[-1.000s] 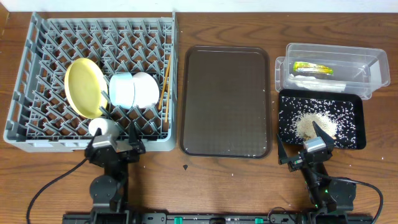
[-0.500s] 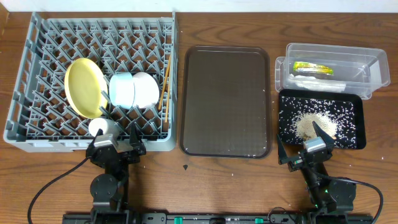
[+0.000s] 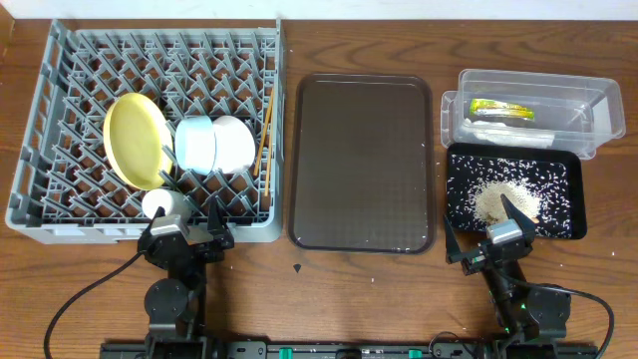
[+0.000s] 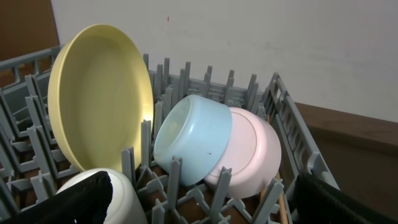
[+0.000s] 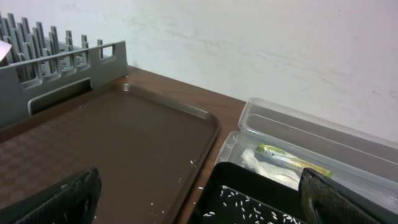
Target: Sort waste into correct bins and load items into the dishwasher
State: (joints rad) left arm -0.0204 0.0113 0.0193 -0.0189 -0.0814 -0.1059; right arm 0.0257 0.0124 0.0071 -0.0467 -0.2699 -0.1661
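Observation:
The grey dish rack holds the yellow plate, the light blue bowl, the white bowl, the white cup and the chopsticks. The plate, blue bowl, pale bowl and cup show in the left wrist view. The clear tub holds the green-and-orange wrapper and white paper. The black tray holds rice crumbs. My left gripper is open at the rack's front edge. My right gripper is open at the black tray's front edge.
A large dark brown serving tray lies between the rack and the bins, with a few rice grains on it in the right wrist view. The wooden table edge runs along the front by the arm bases.

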